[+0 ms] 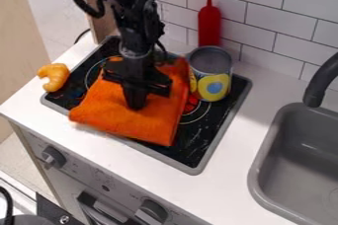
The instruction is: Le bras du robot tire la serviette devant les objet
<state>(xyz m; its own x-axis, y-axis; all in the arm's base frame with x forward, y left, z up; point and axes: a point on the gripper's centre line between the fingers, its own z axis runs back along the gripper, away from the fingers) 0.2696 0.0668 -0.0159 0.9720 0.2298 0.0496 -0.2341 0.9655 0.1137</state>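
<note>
Towel (109, 110) | beneath your pincer (137, 105), spreading either side and toward hob's front rim (191, 170) | open or closed: you can't tell

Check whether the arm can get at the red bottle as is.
Probably, from above: the red bottle's upper part rises clear of the can. Lower down, the can looks in the way, and the gripper is at the towel.

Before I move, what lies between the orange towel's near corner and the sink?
Between that corner of the orange towel and the sink, the camera view shows black stovetop, its grey rim, then white counter.
</note>
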